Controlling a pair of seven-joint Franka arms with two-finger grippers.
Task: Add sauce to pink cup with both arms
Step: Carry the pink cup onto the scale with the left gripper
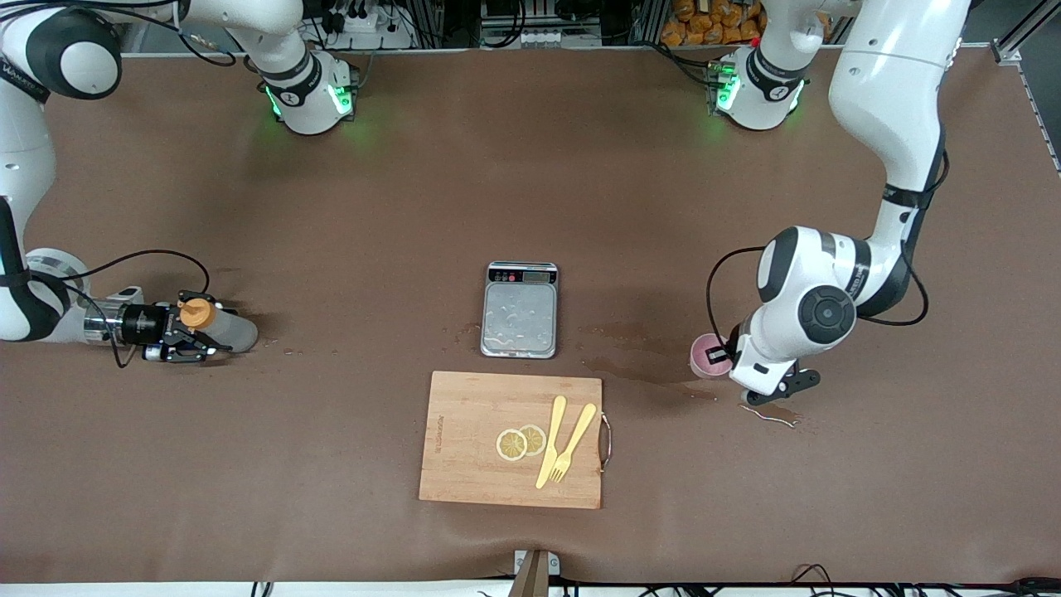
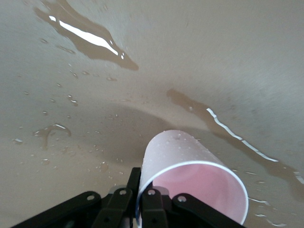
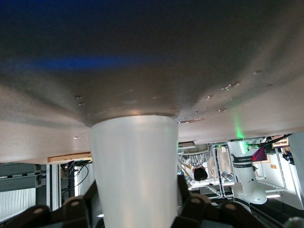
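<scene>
The brown counter (image 1: 331, 464) is streaked with wet patches. The sauce bottle (image 1: 222, 330) is seen lying at the right arm's end, clamped near its orange cap by the right pincer (image 1: 189, 332). The pink cup (image 1: 706, 355), half hidden by the left arm, is gripped at its rim by the left pincer (image 2: 140, 199).

Left arm hides part of pink cup (image 1: 705, 355).

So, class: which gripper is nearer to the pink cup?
The left. The left gripper is at the pink cup, its fingers gripping the rim. The right gripper is at the right arm's end of the table, closed around the sauce bottle.
</scene>
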